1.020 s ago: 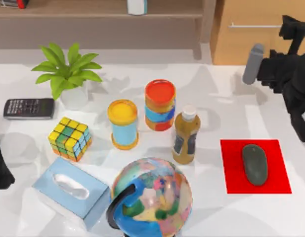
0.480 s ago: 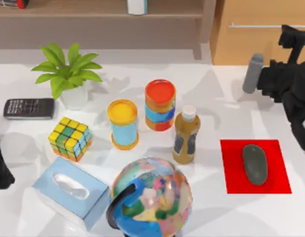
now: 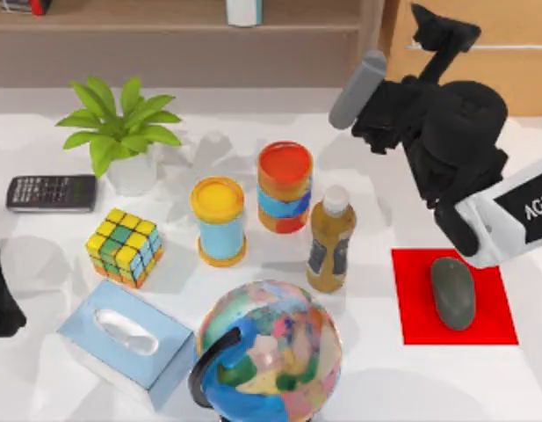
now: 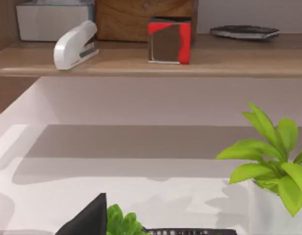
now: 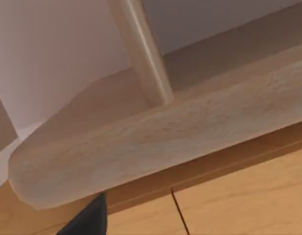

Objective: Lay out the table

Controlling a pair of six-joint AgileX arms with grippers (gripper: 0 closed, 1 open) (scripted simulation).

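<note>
Black right arm [image 3: 455, 132] with white lettered link and grey cylinder.

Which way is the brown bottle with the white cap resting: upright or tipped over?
Upright. In the top view the brown bottle stands on its base on the table, white cap uppermost, beside the red mat.

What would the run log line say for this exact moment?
task: lay out table | right gripper: raised at back near cabinet | left arm: parked, left edge | mouse: on red mat
</note>
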